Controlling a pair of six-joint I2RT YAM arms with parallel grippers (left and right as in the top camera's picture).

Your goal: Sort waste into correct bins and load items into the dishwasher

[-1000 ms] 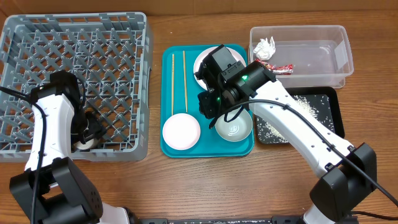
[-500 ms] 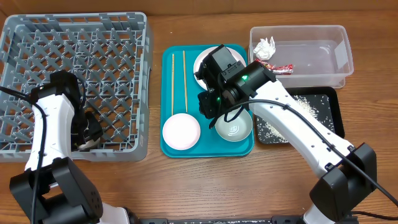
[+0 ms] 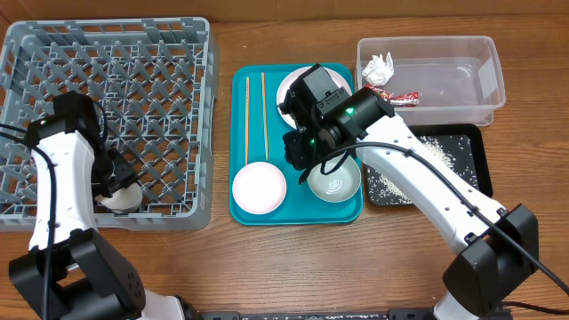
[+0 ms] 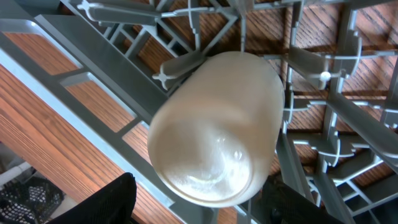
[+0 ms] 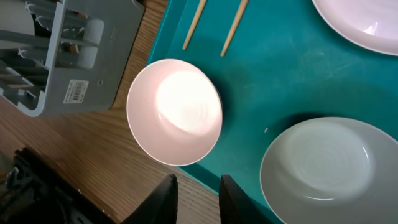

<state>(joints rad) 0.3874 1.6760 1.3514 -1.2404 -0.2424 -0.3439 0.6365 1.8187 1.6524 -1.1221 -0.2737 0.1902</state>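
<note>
A small white cup [image 4: 214, 124] lies on its side near the middle of the grey dish rack's front edge. My left gripper [image 4: 200, 186] is open around its rim end, with a gap showing at the left finger. In the overhead view the cup [image 3: 120, 197] shows just below that gripper [image 3: 114, 178]. My right gripper [image 5: 199, 180] hovers over the middle of the teal tray, its fingers a little apart with nothing between them. Below it are a pinkish-white bowl [image 5: 174, 112] and a pale bowl [image 5: 329, 168]. The plate [image 3: 293, 89] and two chopsticks [image 3: 255, 116] also lie on the tray.
The teal tray [image 3: 240, 89] lies between the rack and the bins. The clear tub [image 3: 444, 76] at the back right holds a crumpled tissue [image 3: 377, 67] and a red wrapper [image 3: 396, 96]. In front of it, the black tray [image 3: 467, 151] holds scattered rice [image 3: 436, 147].
My left arm has shifted left and back from the cup, which now shows more fully at the rack's front edge. The right arm has not moved.
</note>
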